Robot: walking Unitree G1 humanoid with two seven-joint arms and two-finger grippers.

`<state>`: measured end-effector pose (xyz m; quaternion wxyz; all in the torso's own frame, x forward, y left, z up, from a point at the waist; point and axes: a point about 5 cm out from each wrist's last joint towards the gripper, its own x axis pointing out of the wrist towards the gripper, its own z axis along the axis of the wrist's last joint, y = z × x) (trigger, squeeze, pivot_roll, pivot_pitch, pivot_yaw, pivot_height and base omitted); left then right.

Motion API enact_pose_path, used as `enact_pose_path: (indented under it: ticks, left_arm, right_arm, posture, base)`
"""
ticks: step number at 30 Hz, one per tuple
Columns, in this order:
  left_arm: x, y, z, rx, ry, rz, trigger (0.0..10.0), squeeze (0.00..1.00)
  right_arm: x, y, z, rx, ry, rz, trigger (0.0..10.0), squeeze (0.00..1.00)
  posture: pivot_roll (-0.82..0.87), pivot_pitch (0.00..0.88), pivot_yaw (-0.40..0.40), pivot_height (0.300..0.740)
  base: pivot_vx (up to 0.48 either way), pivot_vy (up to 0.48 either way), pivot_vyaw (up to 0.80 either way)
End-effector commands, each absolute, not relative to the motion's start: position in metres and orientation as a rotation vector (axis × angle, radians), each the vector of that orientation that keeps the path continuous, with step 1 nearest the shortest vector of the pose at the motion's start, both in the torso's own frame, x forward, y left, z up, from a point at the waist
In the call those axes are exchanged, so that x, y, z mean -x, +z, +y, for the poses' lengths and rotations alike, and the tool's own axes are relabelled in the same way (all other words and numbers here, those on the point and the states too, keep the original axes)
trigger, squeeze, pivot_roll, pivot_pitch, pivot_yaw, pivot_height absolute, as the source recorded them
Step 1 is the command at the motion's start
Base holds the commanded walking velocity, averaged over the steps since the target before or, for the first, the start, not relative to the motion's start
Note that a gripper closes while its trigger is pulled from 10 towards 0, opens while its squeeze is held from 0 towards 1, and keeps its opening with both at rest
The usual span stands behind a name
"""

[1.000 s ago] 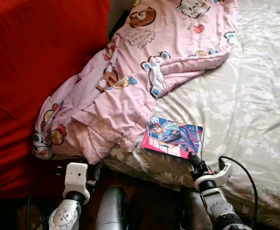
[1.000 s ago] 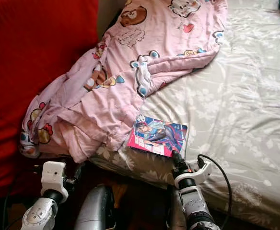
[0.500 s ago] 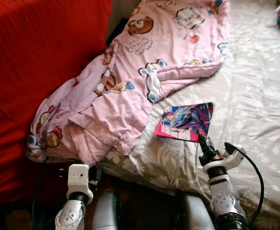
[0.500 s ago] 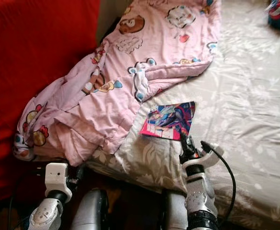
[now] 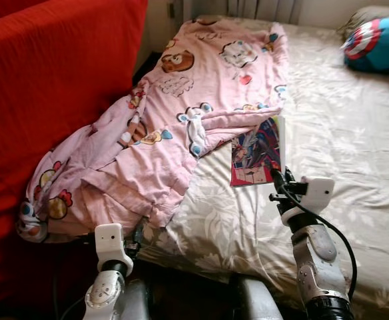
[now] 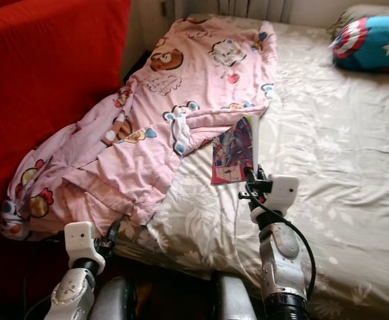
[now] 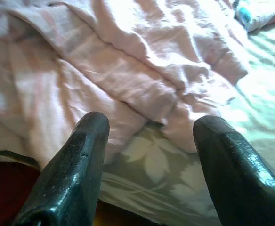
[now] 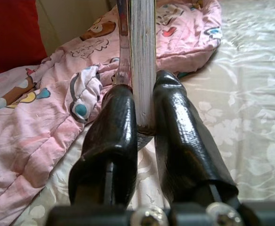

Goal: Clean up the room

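A thin comic book (image 5: 256, 152) with a colourful cover stands tilted up on edge over the floral bed sheet (image 5: 354, 133). My right gripper (image 5: 276, 176) is shut on its lower corner; in the right wrist view the two black fingers (image 8: 115, 123) squeeze the book's page edge (image 8: 142, 56). A crumpled pink cartoon blanket (image 5: 161, 127) lies just left of the book and hangs over the bed's near left corner. My left gripper (image 7: 149, 155) is open, low at the bed's edge, facing the blanket's folds (image 7: 128, 70) with nothing between its fingers.
A red sofa (image 5: 48, 87) stands close along the left of the bed. A blue, red and white star-shield cushion (image 5: 379, 44) lies at the bed's far right corner. The right half of the sheet is bare.
My right gripper has lifted the comic book off the sheet and tipped it from flat to standing on edge. The camera has tilted up, so more of the bed shows.
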<state>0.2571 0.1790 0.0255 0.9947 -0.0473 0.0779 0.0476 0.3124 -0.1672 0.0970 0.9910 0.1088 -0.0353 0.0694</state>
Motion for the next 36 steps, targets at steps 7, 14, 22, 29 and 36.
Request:
enact_pose_path:
  ticks: [7, 14, 22, 29, 36]
  left_arm:
    - [-0.241, 0.001, 0.187, 0.124, 0.155, 0.244, 10.0, 0.0]
    - [-0.231, -0.016, 0.197, 0.119, 0.176, 0.329, 10.0, 0.0]
    - [-0.212, -0.035, 0.195, 0.142, 0.155, 0.429, 10.0, 0.0]
    - [-0.203, -0.05, 0.192, 0.16, 0.168, 0.512, 10.0, 0.0]
    - [-0.204, -0.057, 0.19, 0.125, 0.14, 0.578, 10.0, 0.0]
  right_arm:
    - [-0.309, 0.096, -0.166, -0.189, 0.082, -0.08, 10.0, 0.0]
    - [-0.308, 0.09, -0.166, -0.194, 0.075, -0.06, 10.0, 0.0]
    - [-0.308, 0.086, -0.165, -0.183, 0.07, -0.043, 10.0, 0.0]
    - [-0.308, 0.078, -0.167, -0.176, 0.047, -0.014, 10.0, 0.0]
    - [-0.309, 0.076, -0.17, -0.17, 0.015, 0.0, 10.0, 0.0]
  posture:
    - [-0.03, 0.064, -0.048, 0.682]
    - [-0.02, 0.033, -0.043, 0.74]
    - [-0.02, 0.006, -0.04, 0.74]
    - [-0.01, 0.004, -0.045, 0.74]
    - [-0.01, 0.037, -0.051, 0.74]
  base:
    - [0.0, 0.0, 0.0]
    - [0.0, 0.0, 0.0]
    - [0.0, 0.0, 0.0]
    - [0.0, 0.0, 0.0]
    - [0.0, 0.0, 0.0]
